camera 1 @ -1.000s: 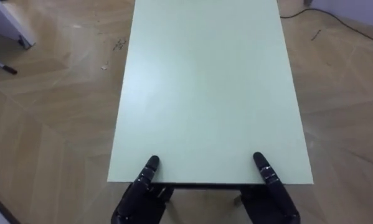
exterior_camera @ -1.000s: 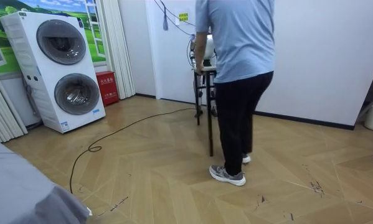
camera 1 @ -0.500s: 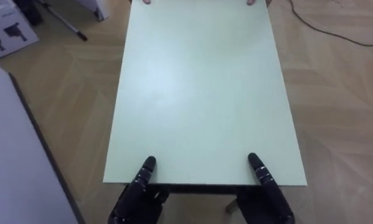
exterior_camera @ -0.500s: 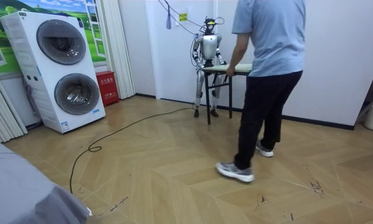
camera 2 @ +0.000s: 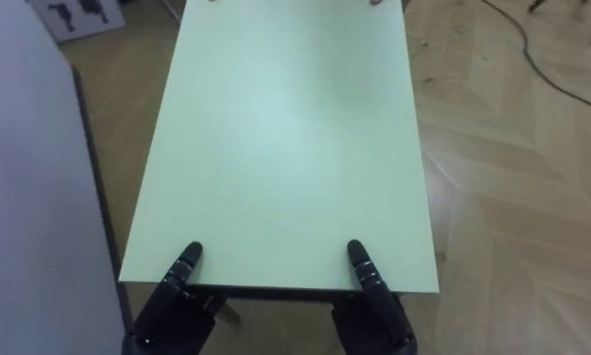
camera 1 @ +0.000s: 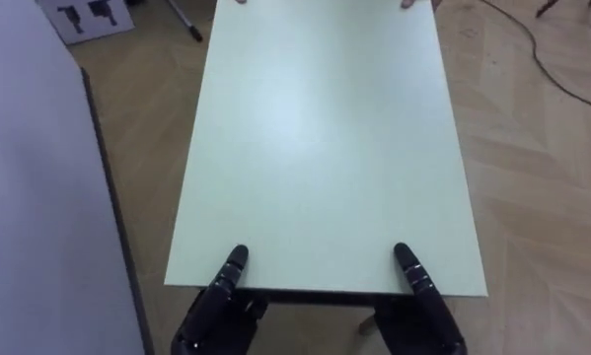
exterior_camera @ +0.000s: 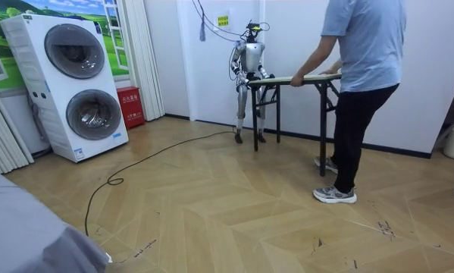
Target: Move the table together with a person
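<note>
Two dark, glossy robot hands sit at the near short edge of the worktop, a long rectangle with a smooth, matte, pale green top and a thin dark underside edge. The left hand is at the near left corner and the right hand at the near right corner, well apart. Each lays its thumb straight and flat on the top surface, pointing away from the robot, with the palm below the rim. The fingers go under the board and are hidden, so I cannot tell whether they are pressed together or clamping the edge.

At the far short edge, a person's fingertips rest on the rim. The room view has the person in a light blue shirt and dark trousers holding that end with both arms out. The robot stands at the other end, close to the white wall, and the board is level between them on thin dark metal legs.

Below lies a wooden floor laid in a chevron pattern, crossed by a black cable. Stacked white washing machines stand at the room view's left.
</note>
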You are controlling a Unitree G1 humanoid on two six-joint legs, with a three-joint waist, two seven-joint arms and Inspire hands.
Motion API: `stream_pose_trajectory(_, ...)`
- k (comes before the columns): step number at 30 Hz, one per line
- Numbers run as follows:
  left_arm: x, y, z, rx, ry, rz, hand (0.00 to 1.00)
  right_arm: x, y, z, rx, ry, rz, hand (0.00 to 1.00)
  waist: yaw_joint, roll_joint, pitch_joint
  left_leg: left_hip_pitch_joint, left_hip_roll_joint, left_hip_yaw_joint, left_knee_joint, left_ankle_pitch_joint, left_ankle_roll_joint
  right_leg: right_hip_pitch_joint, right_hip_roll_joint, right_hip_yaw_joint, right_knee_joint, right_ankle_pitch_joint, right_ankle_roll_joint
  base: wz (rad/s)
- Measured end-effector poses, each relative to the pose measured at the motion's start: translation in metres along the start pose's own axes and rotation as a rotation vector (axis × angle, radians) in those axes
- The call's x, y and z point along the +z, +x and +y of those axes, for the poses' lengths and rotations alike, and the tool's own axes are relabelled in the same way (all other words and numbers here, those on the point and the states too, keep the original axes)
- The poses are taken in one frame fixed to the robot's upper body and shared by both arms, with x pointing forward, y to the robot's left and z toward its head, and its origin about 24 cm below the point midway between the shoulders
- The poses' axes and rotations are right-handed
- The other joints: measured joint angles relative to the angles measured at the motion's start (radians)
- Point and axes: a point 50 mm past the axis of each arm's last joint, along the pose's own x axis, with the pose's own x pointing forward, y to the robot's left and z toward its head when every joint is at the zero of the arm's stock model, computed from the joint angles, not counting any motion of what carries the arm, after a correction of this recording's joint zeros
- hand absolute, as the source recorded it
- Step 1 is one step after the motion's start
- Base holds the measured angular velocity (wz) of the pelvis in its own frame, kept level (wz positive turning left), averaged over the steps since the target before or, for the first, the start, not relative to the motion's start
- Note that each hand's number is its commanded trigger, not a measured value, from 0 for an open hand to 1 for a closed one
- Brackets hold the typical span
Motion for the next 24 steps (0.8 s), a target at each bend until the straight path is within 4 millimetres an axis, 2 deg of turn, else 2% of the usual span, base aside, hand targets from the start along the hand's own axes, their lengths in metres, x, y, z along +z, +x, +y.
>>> stream_pose_trajectory(1, 0.001, 0.000, 0.000, 0.003, -0.003, -0.005, 1.00, -0.001, 0.001, 0.001, 0.005, -0.002, 0.001, 1.00, 0.011, 0.003, -0.0023, -0.005, -0.002, -0.016, -0.007, 0.006, -0.006, -0.003, 0.006, -0.005, 0.000, -0.002, -0.006, 0.49)
stream_pose_trajectory(3, 0.003, 0.001, 0.000, -0.001, -0.001, -0.010, 1.00, -0.002, 0.002, 0.002, 0.011, -0.005, -0.004, 1.00, 0.000, 0.005, -0.0042, -0.024, -0.007, -0.022, -0.031, 0.040, -0.009, 0.000, 0.009, -0.050, -0.001, -0.008, -0.018, 0.90)
stream_pose_trajectory(4, 0.004, 0.005, -0.004, -0.015, 0.011, -0.009, 1.00, -0.001, 0.002, 0.002, 0.017, -0.002, -0.018, 1.00, -0.013, 0.006, -0.0044, -0.038, -0.012, -0.013, -0.056, 0.074, -0.006, -0.001, 0.013, -0.088, -0.001, -0.011, -0.026, 1.45)
stream_pose_trajectory(5, 0.004, 0.009, -0.007, -0.026, 0.024, -0.003, 1.00, 0.001, 0.001, 0.001, 0.016, 0.011, -0.033, 1.00, -0.029, 0.006, -0.0043, -0.039, -0.017, -0.009, -0.102, 0.121, -0.004, -0.006, 0.021, -0.098, -0.002, -0.015, -0.038, 1.55)
stream_pose_trajectory(6, 0.004, 0.011, -0.009, -0.031, 0.034, 0.000, 1.00, 0.002, 0.000, 0.001, 0.016, 0.014, -0.040, 1.00, -0.038, 0.006, -0.0044, -0.036, -0.018, -0.005, -0.138, 0.153, -0.005, -0.008, 0.027, -0.091, -0.004, -0.017, -0.053, 1.70)
stream_pose_trajectory(7, 0.004, 0.016, -0.015, -0.051, 0.046, 0.008, 1.00, 0.005, 0.000, 0.001, 0.023, 0.019, -0.061, 1.00, -0.058, 0.005, -0.0047, -0.030, -0.020, 0.024, -0.229, 0.231, -0.024, -0.014, 0.036, -0.088, -0.029, -0.018, -0.061, 1.48)
stream_pose_trajectory(8, 0.004, 0.021, -0.018, -0.065, 0.052, 0.018, 1.00, 0.010, 0.001, 0.001, 0.032, 0.019, -0.077, 1.00, -0.072, 0.005, -0.0017, -0.047, 0.007, 0.144, -0.211, 0.219, -0.007, -0.023, 0.020, -0.158, -0.035, -0.015, -0.075, 1.21)
stream_pose_trajectory(9, 0.004, 0.021, -0.016, -0.060, 0.051, 0.020, 1.00, 0.010, 0.002, 0.001, 0.030, 0.019, -0.073, 1.00, -0.071, -0.001, -0.0015, -0.049, 0.021, 0.238, -0.147, 0.159, 0.030, -0.021, 0.016, -0.170, -0.036, -0.014, -0.078, 0.62)
stream_pose_trajectory(10, 0.003, 0.019, -0.012, -0.049, 0.042, 0.023, 1.00, 0.008, 0.003, -0.001, 0.023, 0.012, -0.067, 1.00, -0.069, -0.011, -0.0058, -0.025, 0.057, 0.379, -0.014, 0.028, 0.045, -0.012, 0.008, -0.194, -0.038, -0.014, -0.080, 0.37)
stream_pose_trajectory(11, 0.002, 0.018, -0.011, -0.042, 0.033, 0.026, 1.00, 0.009, 0.003, -0.001, 0.023, -0.003, -0.063, 1.00, -0.071, -0.009, -0.0049, 0.023, 0.105, 0.458, 0.059, -0.066, 0.034, -0.004, 0.009, -0.219, -0.036, -0.017, -0.084, 0.42)
stream_pose_trajectory(12, 0.001, 0.018, -0.010, -0.040, 0.030, 0.027, 1.00, 0.010, 0.003, -0.001, 0.022, -0.006, -0.064, 1.00, -0.074, -0.006, -0.0056, 0.042, 0.123, 0.473, 0.077, -0.095, 0.021, -0.004, 0.011, -0.229, -0.031, -0.021, -0.085, 0.49)
stream_pose_trajectory(13, 0.000, 0.018, -0.010, -0.040, 0.031, 0.028, 1.00, 0.011, 0.002, -0.002, 0.021, -0.011, -0.067, 1.00, -0.079, -0.003, -0.0057, 0.072, 0.140, 0.476, 0.084, -0.128, -0.007, -0.006, 0.014, -0.243, -0.024, -0.026, -0.085, 0.40)
stream_pose_trajectory(16, 0.001, 0.018, -0.010, -0.036, 0.025, 0.020, 1.00, 0.012, 0.005, 0.000, 0.030, -0.023, -0.053, 1.00, -0.076, 0.000, -0.0071, 0.093, 0.133, 0.452, 0.019, -0.134, -0.004, -0.010, 0.022, -0.237, -0.003, -0.028, -0.084, 0.16)
stream_pose_trajectory(18, 0.002, 0.018, -0.009, -0.032, 0.026, 0.015, 1.00, 0.011, 0.005, 0.000, 0.030, -0.021, -0.045, 1.00, -0.075, 0.000, -0.0075, 0.112, 0.119, 0.445, -0.022, -0.133, -0.001, -0.011, 0.022, -0.221, 0.007, -0.028, -0.083, 0.11)
stream_pose_trajectory(21, 0.001, 0.017, -0.008, -0.026, 0.022, 0.016, 1.00, 0.010, 0.005, 0.000, 0.030, -0.031, -0.042, 1.00, -0.066, 0.002, -0.0074, 0.143, 0.123, 0.424, -0.058, -0.129, 0.005, -0.024, 0.015, -0.214, 0.058, -0.026, -0.081, -0.01)
stream_pose_trajectory(22, 0.001, 0.015, -0.007, -0.020, 0.015, 0.012, 1.00, 0.010, 0.006, 0.001, 0.028, -0.038, -0.038, 1.00, -0.057, 0.012, -0.0030, 0.161, 0.131, 0.368, -0.070, -0.127, 0.003, -0.071, 0.006, -0.200, 0.155, -0.029, -0.064, -0.30)
stream_pose_trajectory(23, 0.002, 0.013, -0.005, -0.014, 0.009, 0.000, 1.00, 0.008, 0.009, 0.003, 0.029, -0.042, -0.029, 1.00, -0.045, 0.025, 0.0006, 0.157, 0.140, 0.280, -0.068, -0.127, 0.001, -0.130, 0.014, -0.124, 0.171, -0.042, -0.045, -0.40)
stream_pose_trajectory(24, 0.004, 0.012, -0.004, -0.012, 0.001, -0.016, 1.00, 0.007, 0.012, 0.005, 0.038, -0.050, -0.018, 1.00, -0.039, 0.022, -0.0009, 0.150, 0.139, 0.248, -0.065, -0.128, -0.001, -0.159, 0.009, -0.099, 0.125, -0.036, -0.051, -0.35)
